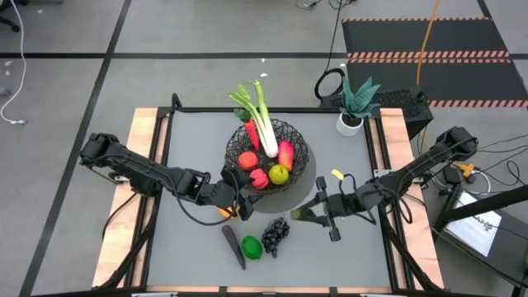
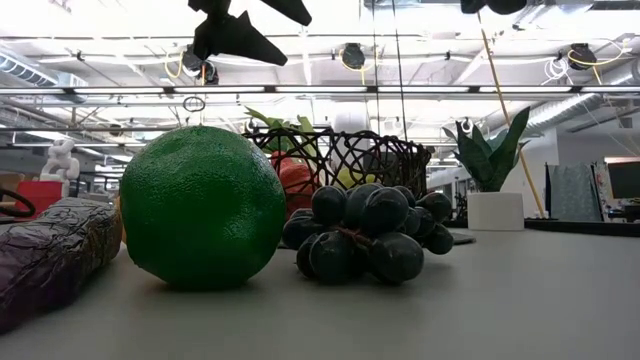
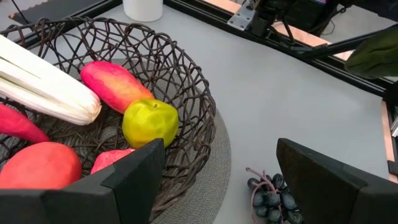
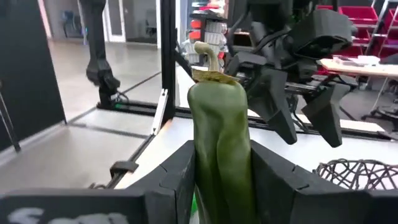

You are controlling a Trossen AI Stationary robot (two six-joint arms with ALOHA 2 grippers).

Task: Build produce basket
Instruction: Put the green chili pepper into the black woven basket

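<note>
The black wire basket (image 1: 268, 153) stands at the table's middle and holds a leek, a carrot and red, orange and yellow-green fruits. It also shows in the left wrist view (image 3: 186, 81). My right gripper (image 1: 312, 213) is to its near right, shut on a green pepper (image 4: 221, 137). My left gripper (image 1: 239, 206) is open and empty at the basket's near-left rim, also seen in its wrist view (image 3: 219, 149). Dark grapes (image 1: 275, 233), a green fruit (image 1: 252, 247) and a purple eggplant (image 1: 233, 246) lie on the table near the front. My right gripper pinches the pepper's body (image 4: 217, 180) between its two fingers (image 4: 180, 168). The fingers come roughly level, pointing toward the table's left, and lie along the cucumber. Its stem end (image 4: 208, 59) sticks out past the fingertips. The pepper is lifted clear of the table.
A white pot with a green plant (image 1: 355, 103) stands at the far right. The basket sits on a round grey mat (image 3: 214, 168). Bare table lies to the basket's right and left.
</note>
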